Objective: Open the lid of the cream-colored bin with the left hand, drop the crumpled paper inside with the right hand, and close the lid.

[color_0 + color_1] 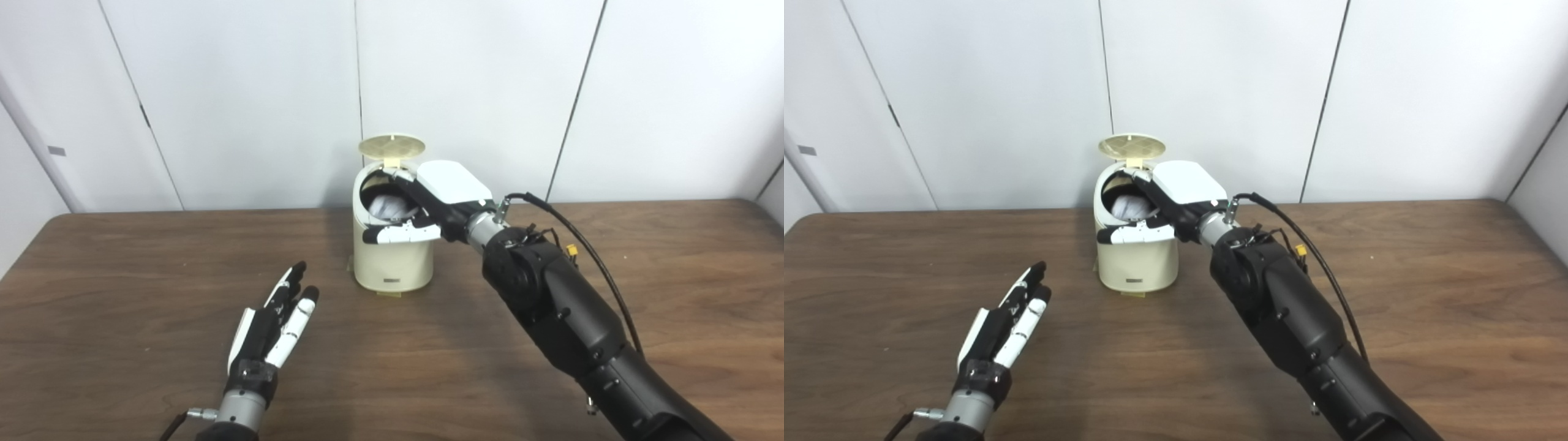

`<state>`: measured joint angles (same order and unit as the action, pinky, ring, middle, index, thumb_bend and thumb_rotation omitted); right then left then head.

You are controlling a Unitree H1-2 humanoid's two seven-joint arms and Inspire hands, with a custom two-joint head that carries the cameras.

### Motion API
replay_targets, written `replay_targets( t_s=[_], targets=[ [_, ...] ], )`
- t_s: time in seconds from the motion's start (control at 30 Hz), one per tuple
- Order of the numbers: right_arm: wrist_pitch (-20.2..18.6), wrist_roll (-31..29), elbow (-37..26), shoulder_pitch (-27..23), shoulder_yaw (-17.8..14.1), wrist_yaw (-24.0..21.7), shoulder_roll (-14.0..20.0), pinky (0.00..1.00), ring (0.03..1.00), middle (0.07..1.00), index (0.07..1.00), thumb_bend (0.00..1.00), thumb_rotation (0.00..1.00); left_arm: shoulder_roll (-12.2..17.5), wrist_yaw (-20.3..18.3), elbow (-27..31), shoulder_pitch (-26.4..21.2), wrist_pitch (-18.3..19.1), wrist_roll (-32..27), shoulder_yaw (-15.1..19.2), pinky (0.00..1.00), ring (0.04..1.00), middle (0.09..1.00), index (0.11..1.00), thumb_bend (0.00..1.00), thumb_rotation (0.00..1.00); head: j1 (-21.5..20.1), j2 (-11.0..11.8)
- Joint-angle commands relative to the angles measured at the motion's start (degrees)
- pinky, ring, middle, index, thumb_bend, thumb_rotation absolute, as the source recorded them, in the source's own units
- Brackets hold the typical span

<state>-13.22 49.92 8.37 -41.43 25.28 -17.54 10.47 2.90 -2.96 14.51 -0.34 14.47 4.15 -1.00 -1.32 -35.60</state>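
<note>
The cream-colored bin (392,263) stands at the middle back of the wooden table, and its round lid (392,146) stands upright, open. The white crumpled paper (391,207) sits in the bin's mouth. My right hand (429,202) is over the opening with its fingers spread. The fingers reach across the back of the mouth and the thumb lies along the outside of the front rim, so the paper sits between them without being pinched. My left hand (272,321) is open and flat, low over the table, in front of the bin and to its left, well apart from it.
The brown wooden table (122,275) stretches wide on both sides of the bin. White wall panels (245,92) stand right behind the table. My right forearm (569,318) and its black cable (588,245) slant across the table's right half.
</note>
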Motion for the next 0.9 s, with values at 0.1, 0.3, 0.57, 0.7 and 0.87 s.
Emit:
replay_targets(
  t_s=[0.1, 0.3, 0.57, 0.7, 0.87],
  targets=[
    [0.5, -0.3, -1.4, -2.4, -0.3, -0.1, 0.0, 0.83, 0.928, 0.959, 0.951, 0.70, 0.96, -0.1, 0.2, 0.8, -1.4, -1.3, -0.2, -0.2, 1.00, 1.000, 0.989, 0.997, 0.61, 0.74, -0.1, 0.0],
    [0.7, -0.1, -2.6, -3.1, -1.1, 0.9, 0.1, 0.82, 0.908, 0.938, 0.941, 0.70, 0.98, 0.0, 0.3, 0.4, -1.6, -1.3, 0.7, -0.6, 1.00, 1.000, 0.992, 0.992, 0.64, 0.76, -0.2, 0.1],
    [0.7, -0.4, -4.6, -3.9, -2.2, 0.5, 0.4, 0.81, 0.899, 0.927, 0.935, 0.68, 0.97, -0.4, 0.5, 0.3, -1.5, -1.5, 0.6, -0.7, 1.00, 1.000, 0.989, 0.986, 0.64, 0.76, 0.0, 0.3],
    [0.3, -0.7, -5.8, -3.9, -2.7, -0.3, 0.2, 0.82, 0.904, 0.928, 0.938, 0.67, 0.96, -0.3, 0.5, 0.4, -1.4, -1.2, 0.9, -0.7, 1.00, 1.000, 0.994, 0.986, 0.65, 0.76, 0.0, 0.3],
    [0.6, -0.7, -7.4, -3.6, -2.8, -0.4, 0.4, 0.81, 0.895, 0.916, 0.929, 0.67, 0.94, -0.5, 0.8, 0.8, -1.5, -0.6, 1.6, -1.0, 1.00, 1.000, 0.991, 0.988, 0.64, 0.77, 0.1, 0.5]
  ],
)
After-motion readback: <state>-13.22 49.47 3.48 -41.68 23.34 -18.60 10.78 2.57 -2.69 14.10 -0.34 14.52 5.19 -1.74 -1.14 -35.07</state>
